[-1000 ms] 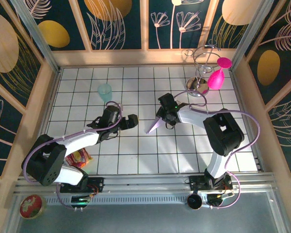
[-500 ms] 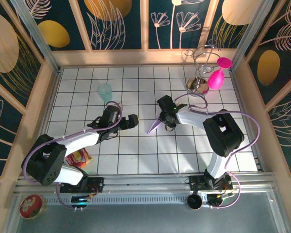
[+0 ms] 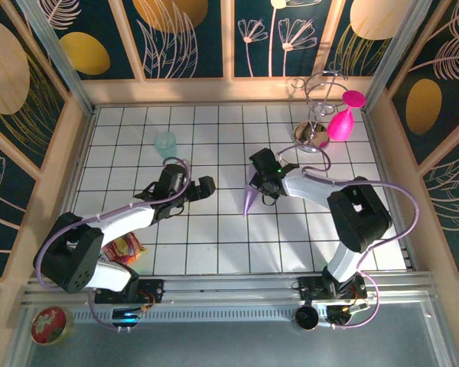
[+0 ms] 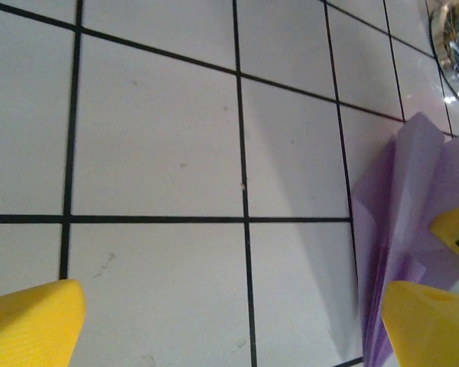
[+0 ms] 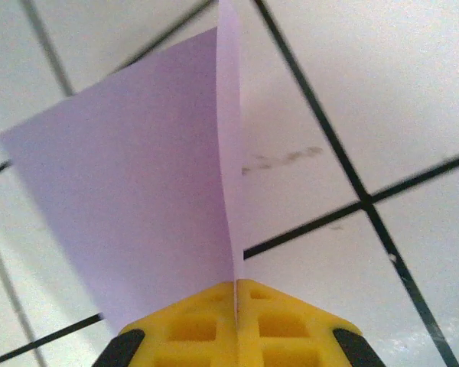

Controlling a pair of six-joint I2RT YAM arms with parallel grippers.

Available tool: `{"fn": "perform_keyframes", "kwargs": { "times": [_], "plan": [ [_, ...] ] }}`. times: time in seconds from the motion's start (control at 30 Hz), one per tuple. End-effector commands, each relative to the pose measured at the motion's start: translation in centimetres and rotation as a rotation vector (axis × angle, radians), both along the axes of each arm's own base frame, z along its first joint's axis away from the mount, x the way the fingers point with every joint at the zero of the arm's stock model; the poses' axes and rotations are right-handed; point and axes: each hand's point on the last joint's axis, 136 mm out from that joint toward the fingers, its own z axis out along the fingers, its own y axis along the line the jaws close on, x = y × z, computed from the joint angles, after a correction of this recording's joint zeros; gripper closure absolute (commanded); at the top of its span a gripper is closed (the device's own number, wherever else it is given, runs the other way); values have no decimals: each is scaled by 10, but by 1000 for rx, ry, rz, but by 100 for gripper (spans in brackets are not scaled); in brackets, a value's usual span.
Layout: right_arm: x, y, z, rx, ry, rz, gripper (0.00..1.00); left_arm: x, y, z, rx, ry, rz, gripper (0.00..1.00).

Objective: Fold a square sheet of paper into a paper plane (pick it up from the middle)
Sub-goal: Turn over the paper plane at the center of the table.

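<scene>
Seen from above, two robot arms reach over a white tiled table [image 3: 214, 245] with black grid lines. Near the middle, the right gripper [image 3: 261, 186] is pinched fully closed on the paper plane [image 3: 249, 201], a slim folded dart of pale lilac paper whose point angles away from the fingers toward the near edge of the table. Whether the tip touches the tiles cannot be told. From the right wrist, the gripper's [image 5: 236, 287] two yellow fingers [image 5: 191, 329] meet flush, with the plane [image 5: 130, 199] clamped between them. The paper runs out ahead of the fingertips, one flap spread to the left and one layer seen edge-on up the centre. The left gripper [image 3: 206, 186] sits just left of the plane, apart from it, jaws spread wide and holding nothing. From the left wrist, that gripper's [image 4: 229, 325] yellow fingertips [image 4: 30, 321] frame bare tiles, and the plane [image 4: 409, 222] stands at the right, just beyond the right-hand fingertip. A translucent teal cup [image 3: 165, 143] stands farther back on the left.
</scene>
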Motion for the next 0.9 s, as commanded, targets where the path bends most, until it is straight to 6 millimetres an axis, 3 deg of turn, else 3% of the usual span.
{"fn": "perform_keyframes", "kwargs": {
  "times": [0.0,0.17,0.27,0.4,0.6,0.77,0.87],
  "plan": [
    [12,20,38,73,-140,137,99,5,15,10,-61,-20,74,2],
    [10,75,77,300,-283,424,98,5,25,19,-197,-37,115,2],
    [0,103,76,428,-274,556,98,3,20,26,-257,-58,94,2],
    [-13,123,58,564,-225,647,99,0,9,27,-304,-48,43,6],
    [-26,134,32,671,-159,687,98,-5,2,8,-319,27,17,25],
    [-29,126,8,681,-110,660,98,-8,-8,-10,-345,103,-8,47],
    [-30,120,-3,685,-90,645,98,-8,-14,-15,-362,126,-28,54]
  ]
}}
